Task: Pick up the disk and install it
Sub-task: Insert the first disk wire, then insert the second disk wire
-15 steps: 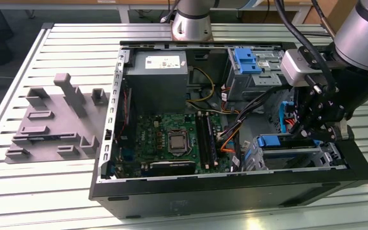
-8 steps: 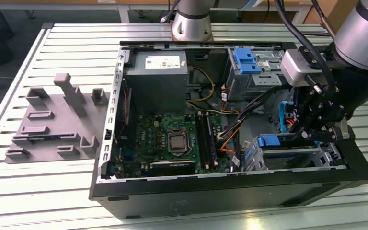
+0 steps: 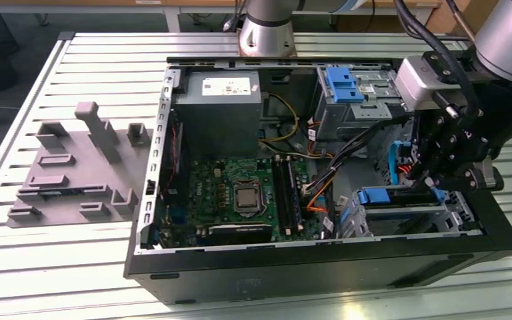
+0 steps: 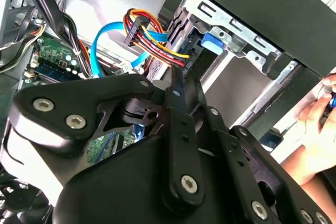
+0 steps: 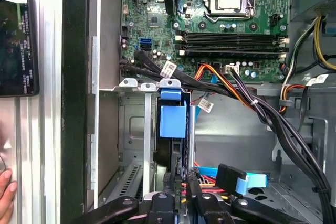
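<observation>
Closest to the lens is the gripper, its black bolted linkage looming in both wrist views as it reaches into the open computer case. It hangs at the silver drive cage, which stands just beside the motherboard, on the exterior view's right of it.

The disk sits edge-on in that cage, its blue plastic rail showing at the cage's mouth, and the gripper is right at it. Whether the tool is clenched on the disk or slack, I cannot tell.

A bundle of red, yellow and orange wires and a light blue flat cable run between the motherboard and the cage. The grey power supply box lies against the motherboard's far edge. A blue bracket on a second metal cage stands off the motherboard's far corner, toward the exterior view's right.

Well apart from the motherboard, outside the case on the exterior view's left, a grey fixture plate lies on the slatted table. A person's hand is outside the case wall, near a dark phone.
</observation>
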Action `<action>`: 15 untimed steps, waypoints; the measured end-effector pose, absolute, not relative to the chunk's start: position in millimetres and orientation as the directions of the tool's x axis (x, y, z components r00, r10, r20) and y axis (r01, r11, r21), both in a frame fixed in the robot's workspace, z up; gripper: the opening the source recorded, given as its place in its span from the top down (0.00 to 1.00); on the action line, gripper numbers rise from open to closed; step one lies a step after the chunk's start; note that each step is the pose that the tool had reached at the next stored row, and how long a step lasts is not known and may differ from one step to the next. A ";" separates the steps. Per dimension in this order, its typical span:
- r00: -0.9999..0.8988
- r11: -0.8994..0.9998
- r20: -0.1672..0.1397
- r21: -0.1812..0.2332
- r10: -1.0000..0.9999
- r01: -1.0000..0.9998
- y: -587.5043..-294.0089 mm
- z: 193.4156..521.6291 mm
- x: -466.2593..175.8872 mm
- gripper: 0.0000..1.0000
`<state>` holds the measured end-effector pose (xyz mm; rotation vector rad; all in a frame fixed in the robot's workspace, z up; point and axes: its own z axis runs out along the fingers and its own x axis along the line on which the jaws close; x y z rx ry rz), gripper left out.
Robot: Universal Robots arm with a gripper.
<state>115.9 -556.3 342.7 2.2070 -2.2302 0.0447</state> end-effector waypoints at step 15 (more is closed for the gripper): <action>-0.011 0.010 0.022 -0.018 -1.000 -1.000 -556.4 343.8 115.9 0.89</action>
